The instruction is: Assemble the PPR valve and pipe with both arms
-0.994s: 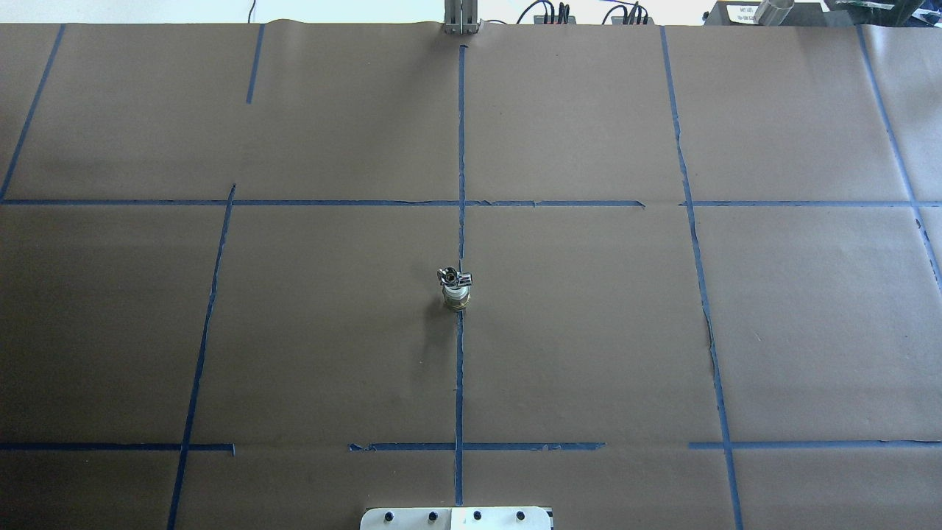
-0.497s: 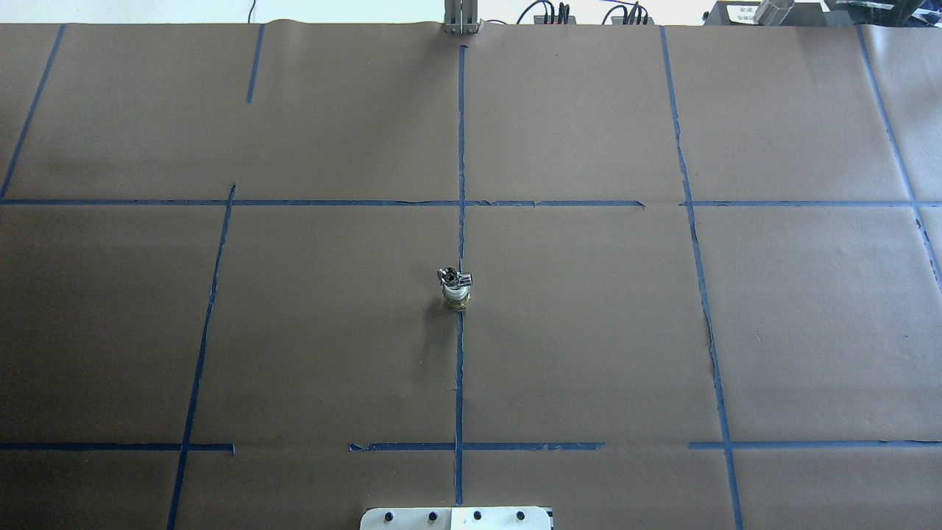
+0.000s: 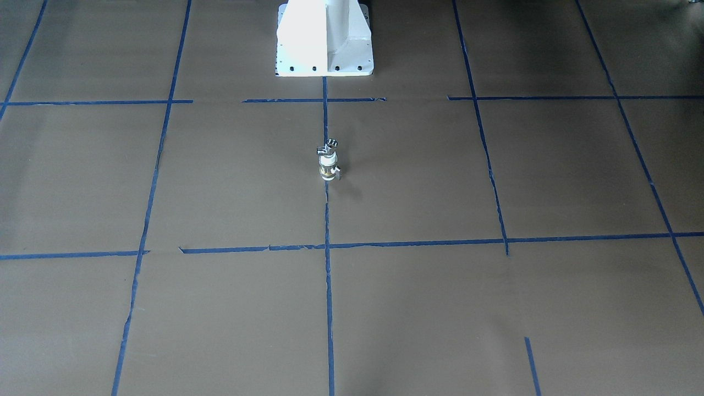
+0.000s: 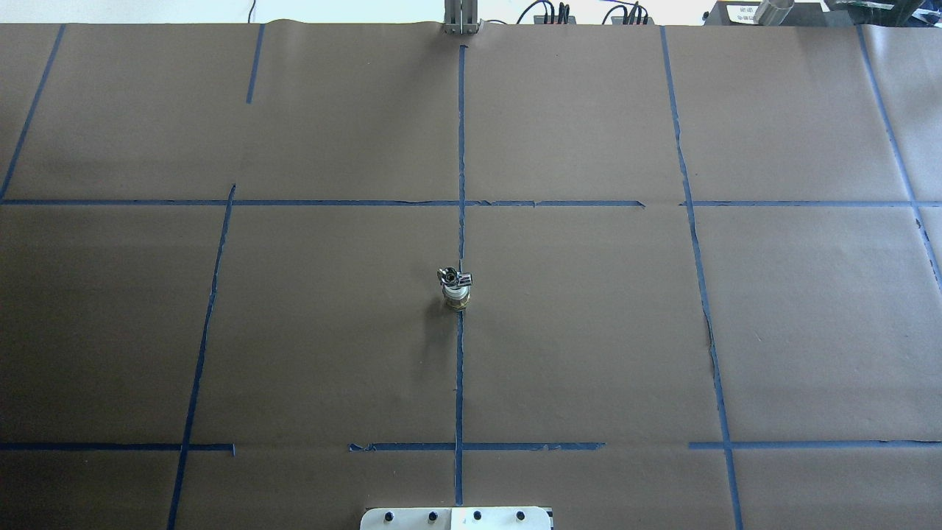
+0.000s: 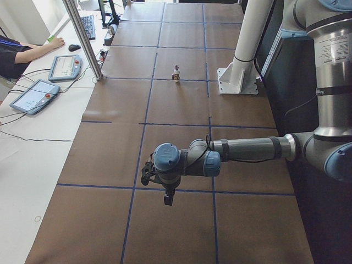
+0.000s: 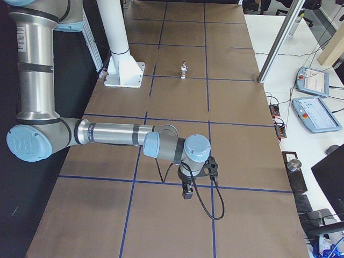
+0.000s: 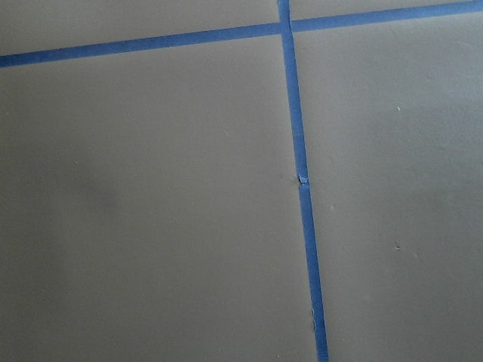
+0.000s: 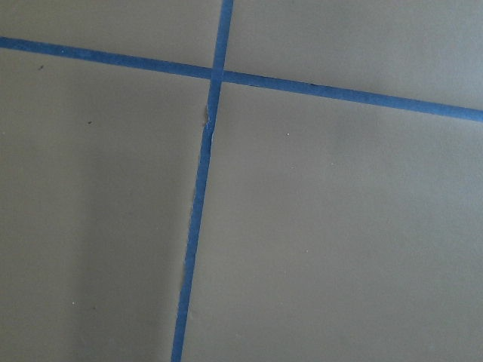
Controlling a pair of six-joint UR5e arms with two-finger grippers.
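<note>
The PPR valve (image 4: pixel 457 297), a short white cylinder with a brass band, stands upright on the centre tape line. The chrome T-shaped pipe (image 4: pixel 455 277) sits on top of it, joined to it. Both also show in the front view, valve (image 3: pixel 328 168) and pipe (image 3: pixel 327 146). No arm or gripper is near them. My left gripper (image 5: pixel 169 199) hangs over the table's left end and shows only in the exterior left view. My right gripper (image 6: pixel 188 192) hangs over the right end and shows only in the exterior right view. I cannot tell whether either is open or shut. The wrist views show only brown paper and blue tape.
The white pedestal base (image 3: pixel 324 38) stands at the robot's edge of the table. Blue tape lines (image 4: pixel 460 368) divide the brown paper. An operator's arm (image 5: pixel 25 54), teach pendants (image 5: pixel 34 94) and a metal post (image 5: pixel 82 38) are beyond the far edge.
</note>
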